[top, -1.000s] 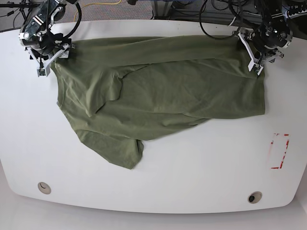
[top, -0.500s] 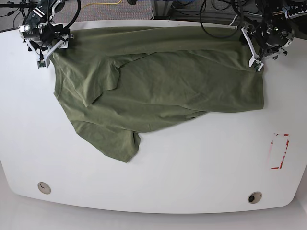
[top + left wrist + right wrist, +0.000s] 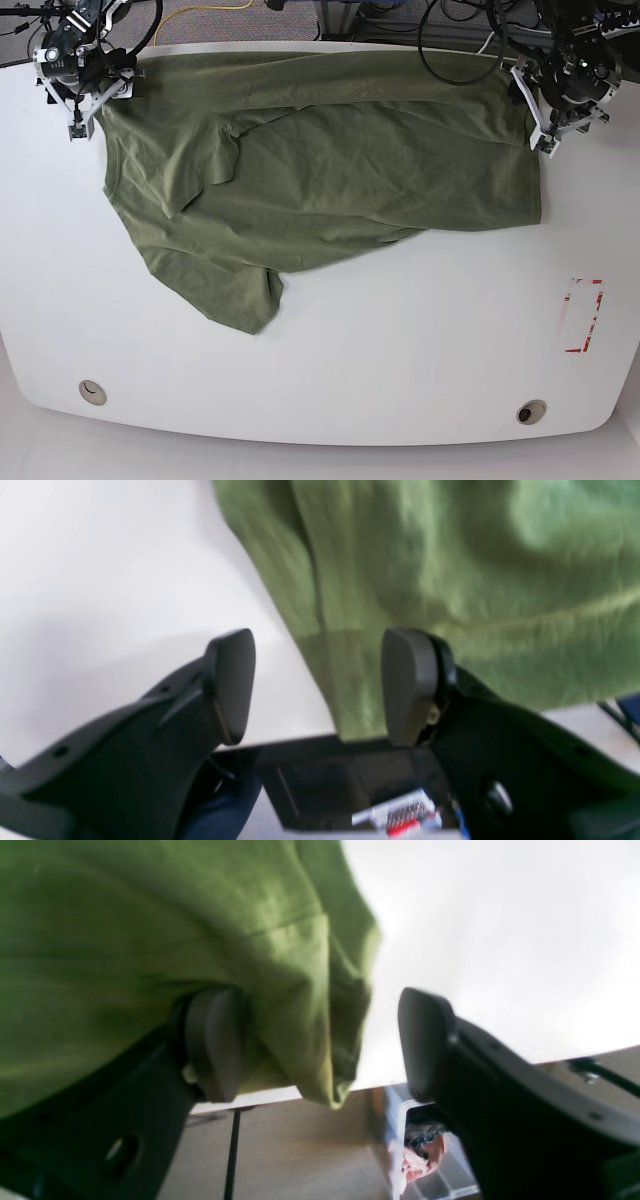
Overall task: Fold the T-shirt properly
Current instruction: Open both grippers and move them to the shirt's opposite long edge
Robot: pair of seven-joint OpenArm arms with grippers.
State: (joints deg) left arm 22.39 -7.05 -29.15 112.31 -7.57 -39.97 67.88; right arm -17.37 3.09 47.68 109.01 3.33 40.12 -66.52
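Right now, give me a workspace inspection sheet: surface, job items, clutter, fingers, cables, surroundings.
Surface: white table, two round holes near the front edge, a red-marked rectangle near the base view's right edge.
Job's things: T-shirt, olive green, spread wrinkled across the far half, partly doubled over, one lobe trailing toward the front; its far edge lies at the table's far edge.
Clutter: nothing seen.
Grippers: left gripper has its fingers open, astride a shirt corner; right gripper likewise open, with a corner between the fingers. Neither is closed on the cloth.
Cables: black cables and a yellow one behind the table.
Surroundings: floor and a clear bin below the far edge, blurred.
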